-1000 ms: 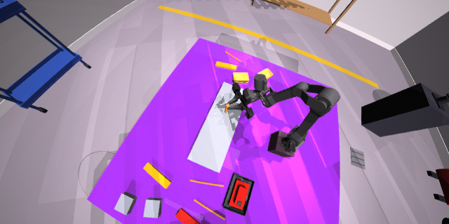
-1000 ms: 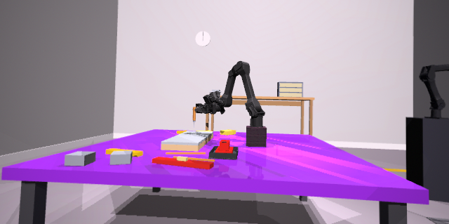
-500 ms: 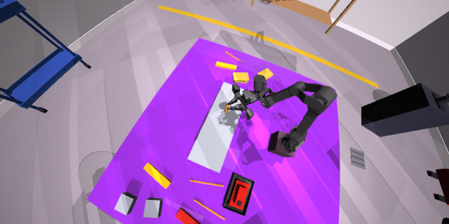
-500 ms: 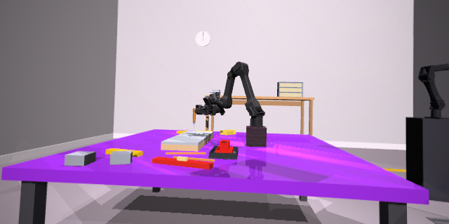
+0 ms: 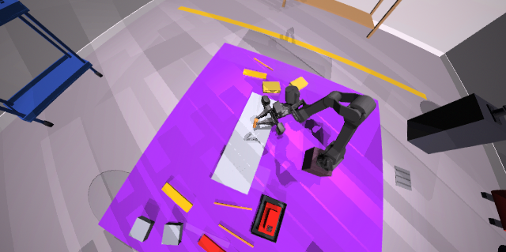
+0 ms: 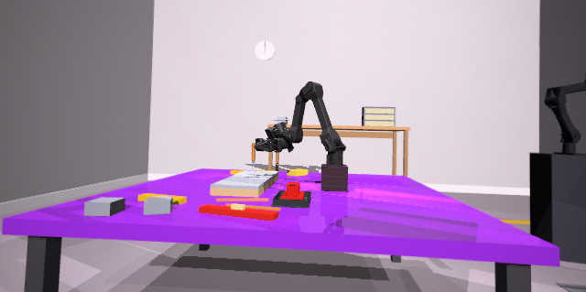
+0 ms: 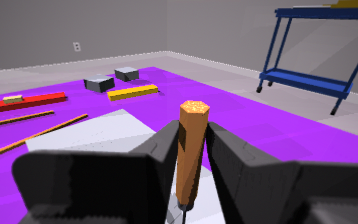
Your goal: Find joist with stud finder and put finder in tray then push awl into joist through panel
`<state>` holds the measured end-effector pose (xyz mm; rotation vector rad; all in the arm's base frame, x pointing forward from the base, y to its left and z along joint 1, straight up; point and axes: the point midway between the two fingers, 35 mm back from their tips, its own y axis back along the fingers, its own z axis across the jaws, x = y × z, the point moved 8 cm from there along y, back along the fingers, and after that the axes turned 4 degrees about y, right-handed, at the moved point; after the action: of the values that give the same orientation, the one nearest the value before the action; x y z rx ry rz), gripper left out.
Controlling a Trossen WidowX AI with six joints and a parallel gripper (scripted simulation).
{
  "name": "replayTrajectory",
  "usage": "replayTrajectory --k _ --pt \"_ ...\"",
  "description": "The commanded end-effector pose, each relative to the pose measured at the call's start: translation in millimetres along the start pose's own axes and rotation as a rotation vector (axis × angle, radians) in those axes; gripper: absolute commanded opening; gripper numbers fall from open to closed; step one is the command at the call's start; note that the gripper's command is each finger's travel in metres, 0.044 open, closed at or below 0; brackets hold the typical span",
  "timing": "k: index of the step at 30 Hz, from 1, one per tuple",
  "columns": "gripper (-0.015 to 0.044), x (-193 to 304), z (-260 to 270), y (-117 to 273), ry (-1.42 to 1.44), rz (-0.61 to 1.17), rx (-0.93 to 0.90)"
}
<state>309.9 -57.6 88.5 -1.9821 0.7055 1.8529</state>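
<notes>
My gripper (image 5: 257,122) (image 7: 192,142) is shut on the awl's handle. The awl (image 6: 254,152) (image 7: 191,165) has an orange handle and a thin dark shaft that points down. It stands about upright above the far part of the pale floor panel (image 5: 241,157) (image 6: 238,183) (image 7: 100,132). In the exterior view the tip is close above the panel's far end; whether it touches cannot be told. The red stud finder (image 5: 272,217) (image 6: 293,190) lies in the black tray (image 5: 254,226) (image 6: 279,203). No joist shows under the panel.
Yellow blocks (image 5: 271,87) (image 5: 298,83) (image 5: 254,73) lie beyond the panel's far end. Grey blocks (image 5: 141,228) (image 5: 171,233), a yellow bar (image 5: 177,197), a red bar (image 6: 238,212) and thin orange sticks (image 5: 233,206) (image 5: 236,235) lie on the near side.
</notes>
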Motion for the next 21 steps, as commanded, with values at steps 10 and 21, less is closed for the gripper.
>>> replayTrajectory --k 10,21 --pt "0.0000 12 2 -1 0.004 -0.001 -0.004" --pt "0.0000 30 3 -3 0.003 -0.001 -0.004"
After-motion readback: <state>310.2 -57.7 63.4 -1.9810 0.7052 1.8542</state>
